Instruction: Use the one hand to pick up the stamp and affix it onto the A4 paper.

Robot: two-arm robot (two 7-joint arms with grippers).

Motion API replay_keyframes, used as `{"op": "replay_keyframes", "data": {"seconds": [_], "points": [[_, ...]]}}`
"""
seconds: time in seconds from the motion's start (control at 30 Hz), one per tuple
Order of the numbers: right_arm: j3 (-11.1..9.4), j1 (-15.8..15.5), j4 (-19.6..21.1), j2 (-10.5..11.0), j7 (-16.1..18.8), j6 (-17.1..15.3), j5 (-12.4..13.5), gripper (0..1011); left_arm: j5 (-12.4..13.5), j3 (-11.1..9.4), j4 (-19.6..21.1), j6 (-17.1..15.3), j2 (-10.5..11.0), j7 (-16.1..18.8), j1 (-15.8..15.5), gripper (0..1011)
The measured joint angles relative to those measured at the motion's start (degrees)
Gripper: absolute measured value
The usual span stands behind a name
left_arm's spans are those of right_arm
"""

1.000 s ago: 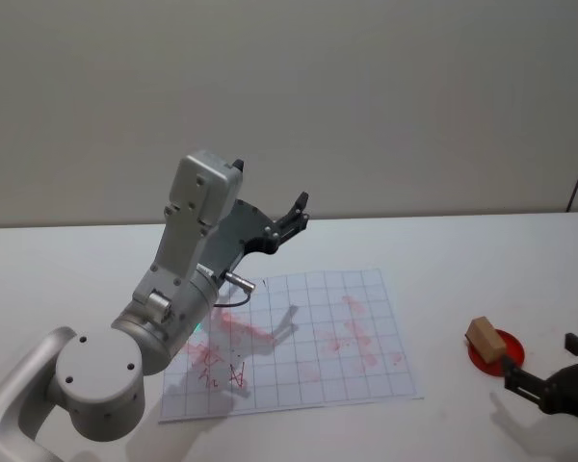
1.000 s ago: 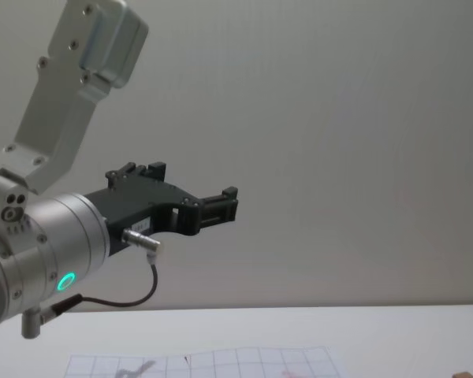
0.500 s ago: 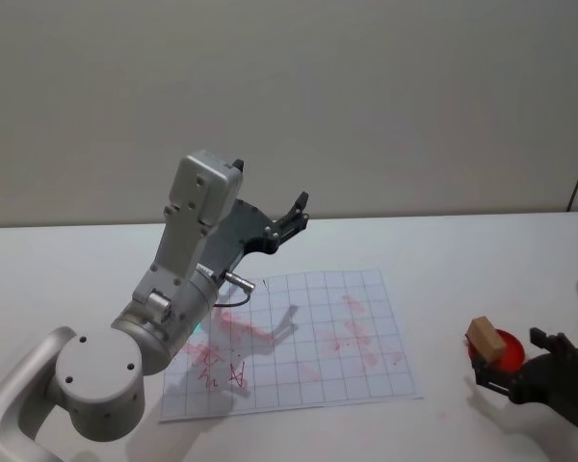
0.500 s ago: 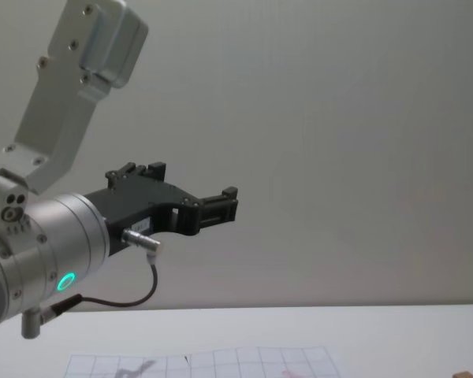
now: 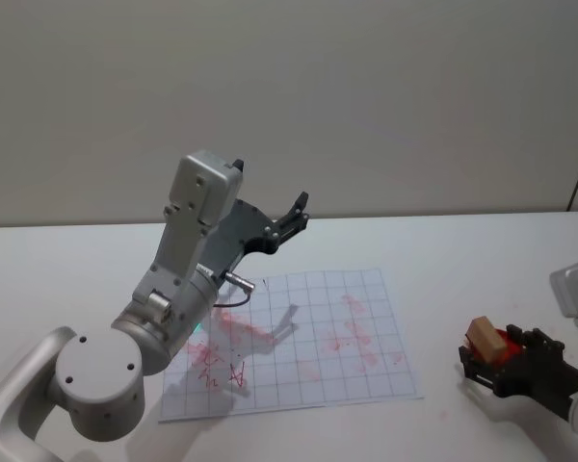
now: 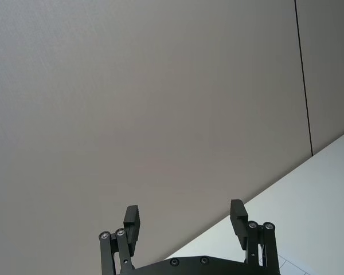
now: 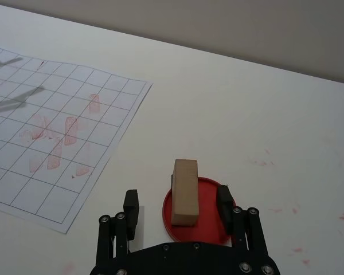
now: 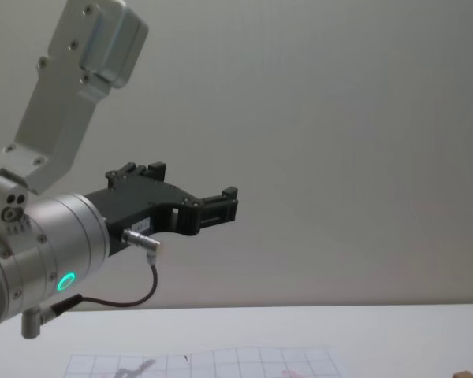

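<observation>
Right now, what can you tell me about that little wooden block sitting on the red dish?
The small light-brown rectangular wooden block lies flat on its long side, plain and smooth-looking, on a flat round red dish on the white table. The all-black right gripper has its fingers open on either side of the block, not touching it. Nothing else touches it; the gridded white paper lies apart, to the robot's left.

The stamp (image 7: 185,192) is matt bare wood, the dish (image 7: 208,206) smooth plastic, the A4 paper (image 7: 63,123) matt.
</observation>
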State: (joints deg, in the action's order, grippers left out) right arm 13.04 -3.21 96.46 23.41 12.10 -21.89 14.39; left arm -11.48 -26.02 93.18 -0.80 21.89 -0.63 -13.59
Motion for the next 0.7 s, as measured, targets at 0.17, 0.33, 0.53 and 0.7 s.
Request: {"op": "replay_keyframes", "data": {"seconds": [0.17,0.33,0.53,0.7], "points": [[0.22,0.68,-0.67,-0.34,0.49,-0.21,-0.55,704,0.0,0.0,0.0,0.0,0.0,0.0,0.0,1001],[0.35,1.12,-1.11,-0.56,0.8,-0.35,-0.92,560,0.0,0.0,0.0,0.0,0.0,0.0,0.0,1001],[0.42,1.4,-1.4,-0.7,1.0,-0.42,-1.14,358,0.0,0.0,0.0,0.0,0.0,0.0,0.0,1001],[0.47,1.59,-1.57,-0.81,1.14,-0.47,-1.3,232,0.0,0.0,0.0,0.0,0.0,0.0,0.0,1001]]}}
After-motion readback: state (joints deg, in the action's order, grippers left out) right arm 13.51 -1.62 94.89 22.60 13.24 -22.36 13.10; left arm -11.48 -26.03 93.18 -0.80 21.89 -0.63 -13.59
